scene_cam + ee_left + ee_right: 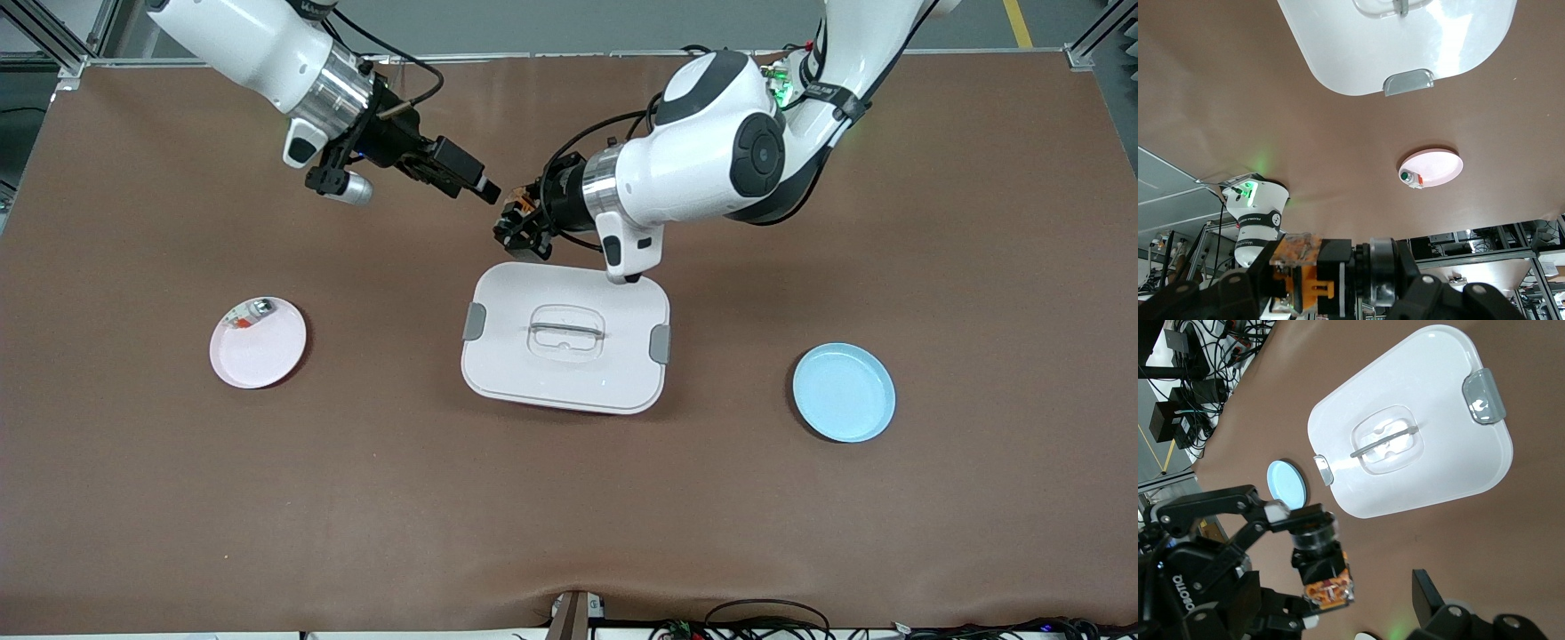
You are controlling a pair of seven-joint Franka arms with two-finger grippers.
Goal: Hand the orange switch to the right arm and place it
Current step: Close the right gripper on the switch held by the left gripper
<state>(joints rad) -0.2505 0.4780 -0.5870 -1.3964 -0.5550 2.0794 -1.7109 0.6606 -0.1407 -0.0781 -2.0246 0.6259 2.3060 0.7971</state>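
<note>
Nearest the front camera on my counter [569,533] sit the blue plate [844,393] toward my left arm's end, the white lidded box [565,337] in the middle, and the pink plate [258,342] toward my right arm's end, carrying a small silver-and-red part [250,313]. Above the counter, just past the box's edge, my left tool [518,227] is clenched on the orange switch [1319,548]. My right tool [487,188] hangs beside it with fingers spread, touching nothing.
</note>
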